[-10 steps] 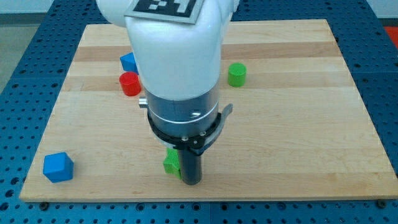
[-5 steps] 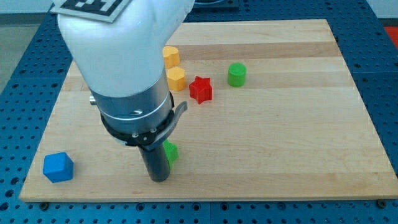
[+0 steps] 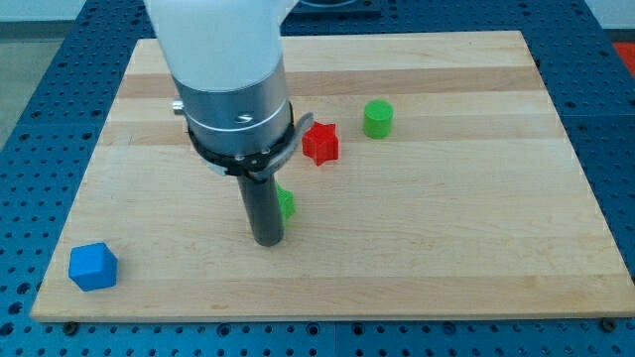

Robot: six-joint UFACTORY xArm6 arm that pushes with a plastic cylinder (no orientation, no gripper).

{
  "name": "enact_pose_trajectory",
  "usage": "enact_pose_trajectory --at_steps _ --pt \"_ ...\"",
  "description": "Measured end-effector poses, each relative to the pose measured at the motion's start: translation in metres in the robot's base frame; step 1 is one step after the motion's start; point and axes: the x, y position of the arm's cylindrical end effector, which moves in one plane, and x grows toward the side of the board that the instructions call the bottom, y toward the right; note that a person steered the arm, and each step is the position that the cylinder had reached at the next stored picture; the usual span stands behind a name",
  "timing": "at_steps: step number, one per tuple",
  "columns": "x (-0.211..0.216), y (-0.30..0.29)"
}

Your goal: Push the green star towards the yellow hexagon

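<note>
Camera view: my tip (image 3: 267, 241) rests on the wooden board (image 3: 466, 228), pressed close against the lower-left side of the green star (image 3: 286, 204), which shows only as a sliver past the rod's right edge. Whether tip and star actually touch cannot be told, since the rod covers the seam. The arm carries no jaws at all; it ends in a bare rod that holds nothing and can only shove.

The push on the green star looks to be under way, judging by the tip sitting on the star's near side. The yellow hexagon is not visible; the arm's white body covers the board's upper left, and it may lie behind that. The next move seems to call for driving the star up the view and slightly left, keeping the tip centred behind it so it does not slip off sideways.

A red star (image 3: 320, 143) sits up and to the right of the green star, apart from it. A green cylinder (image 3: 377, 118) stands further right. A blue cube (image 3: 92, 266) lies at the view's lower left, well apart.
</note>
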Motion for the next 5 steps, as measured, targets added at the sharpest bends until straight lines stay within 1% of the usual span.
enact_pose_trajectory --at_steps 1,2,3,5 --pt "-0.004 0.014" --pt "-0.015 0.017" --pt "-0.017 0.016" --pt "-0.017 -0.009"
